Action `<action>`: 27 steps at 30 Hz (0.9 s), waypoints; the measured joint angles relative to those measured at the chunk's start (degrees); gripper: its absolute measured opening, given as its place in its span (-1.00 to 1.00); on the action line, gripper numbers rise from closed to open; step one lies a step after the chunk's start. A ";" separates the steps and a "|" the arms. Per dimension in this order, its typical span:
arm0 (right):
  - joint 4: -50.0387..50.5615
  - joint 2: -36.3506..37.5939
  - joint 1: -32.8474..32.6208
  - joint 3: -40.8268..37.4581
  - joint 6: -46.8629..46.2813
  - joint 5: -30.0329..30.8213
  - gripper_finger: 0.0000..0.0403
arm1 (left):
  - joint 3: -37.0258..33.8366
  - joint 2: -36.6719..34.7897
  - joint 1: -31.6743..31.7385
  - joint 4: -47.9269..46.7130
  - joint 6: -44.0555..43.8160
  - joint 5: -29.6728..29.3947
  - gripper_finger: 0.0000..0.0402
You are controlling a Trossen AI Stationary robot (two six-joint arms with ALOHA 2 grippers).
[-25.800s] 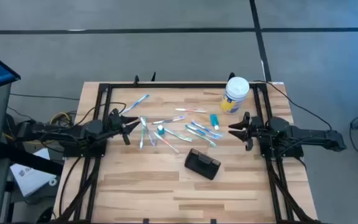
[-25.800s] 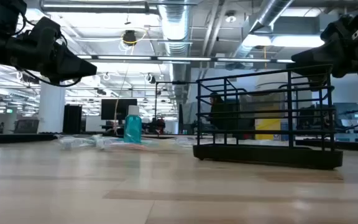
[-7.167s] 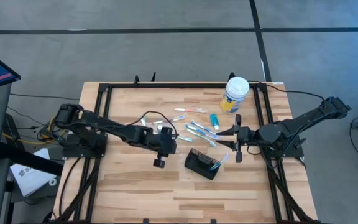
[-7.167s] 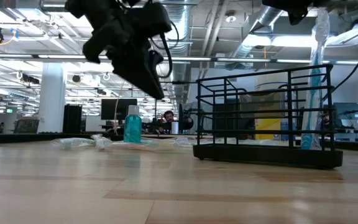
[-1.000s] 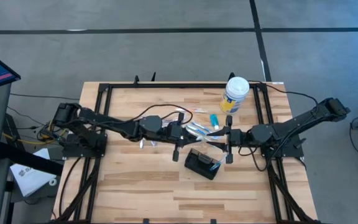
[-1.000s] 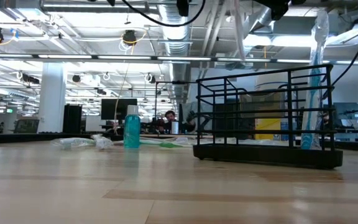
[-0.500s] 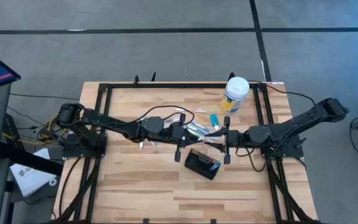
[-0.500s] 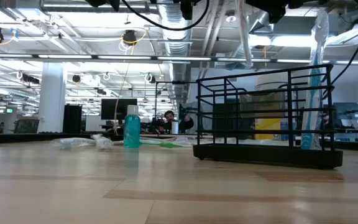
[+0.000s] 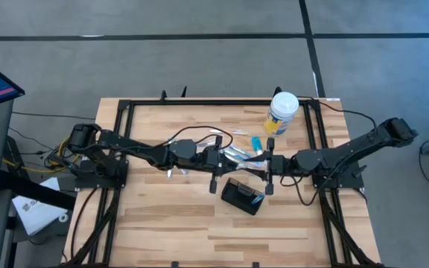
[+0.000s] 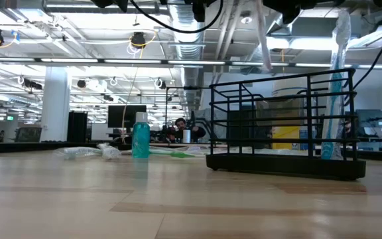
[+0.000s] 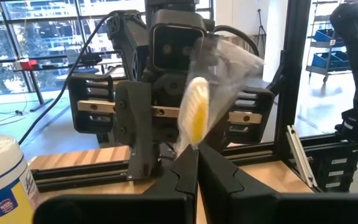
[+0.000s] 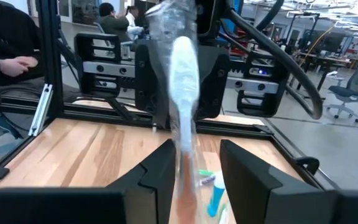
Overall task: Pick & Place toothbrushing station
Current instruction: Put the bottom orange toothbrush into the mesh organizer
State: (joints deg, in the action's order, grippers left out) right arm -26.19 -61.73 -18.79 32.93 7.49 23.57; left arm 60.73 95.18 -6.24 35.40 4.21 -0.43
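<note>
The black toothbrushing station [image 9: 243, 196] sits mid-desk [image 9: 170, 231], a wrapped toothbrush [image 10: 337, 79] standing in it. Just behind it lie loose toothbrushes [image 9: 238, 155]; the white-lidded tub [image 9: 281, 113] stands farther back. Above, the left tool [image 9: 214, 172], pressed together, pinches a yellow wrapped toothbrush [image 11: 196, 115]. The right tool [image 9: 269, 176] faces it, spread around the same one [image 12: 182, 81].

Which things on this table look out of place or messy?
Several toothbrushes lie scattered on the table, loose, beside the black holder. Only one wrapped brush stands in it. A white tub sits apart at the far edge.
</note>
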 joint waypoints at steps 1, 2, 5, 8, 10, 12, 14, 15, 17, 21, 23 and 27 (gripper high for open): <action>0.02 0.00 0.00 0.00 -0.01 -0.05 -0.44 | 0.00 0.00 0.00 0.00 0.00 0.00 -1.00; 0.02 0.00 0.00 0.00 -0.15 -0.49 -0.47 | 0.00 0.00 0.00 -0.02 -0.01 -0.01 -1.00; -0.01 0.00 0.04 0.00 -0.44 -2.72 -0.65 | 0.00 0.00 0.00 -0.02 0.00 0.01 -1.00; -0.01 0.00 0.02 0.01 -0.38 -4.10 -0.92 | 0.00 0.00 0.00 -0.04 -0.01 0.27 -1.00; 0.22 0.00 0.00 0.27 -0.32 -4.09 -0.93 | 0.00 0.00 0.00 -0.04 -0.01 0.26 -0.99; 0.27 0.00 0.00 0.60 -0.40 -4.25 -0.95 | 0.00 0.00 0.00 0.11 0.00 0.24 -0.99; 0.44 0.02 -0.26 0.63 -0.08 -4.25 -0.96 | 0.00 0.00 0.00 0.01 0.00 0.24 -0.98; 0.49 0.02 -0.42 0.63 0.00 -4.24 -0.96 | 0.00 0.00 0.00 -0.03 -0.02 0.23 -0.98; 0.43 0.02 -0.74 0.63 0.03 -4.23 -0.97 | 0.00 -0.01 -0.01 0.00 0.00 0.24 -0.98; 0.67 0.04 -0.72 0.64 0.44 -4.24 -0.98 | 0.00 -0.07 -0.04 -0.04 -0.02 0.20 -0.98; 1.80 0.33 -0.70 0.66 0.48 -4.22 -0.98 | 0.00 -0.07 -0.02 -0.14 -0.02 -0.01 -0.98; 4.17 1.88 -0.70 0.63 0.00 -3.79 -0.98 | 0.00 -0.12 -0.02 -0.46 -0.02 -0.09 -0.98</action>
State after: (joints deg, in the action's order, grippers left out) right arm -22.02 -59.85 -19.49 33.56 7.49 19.79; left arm 60.73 95.06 -6.26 34.94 4.19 -0.51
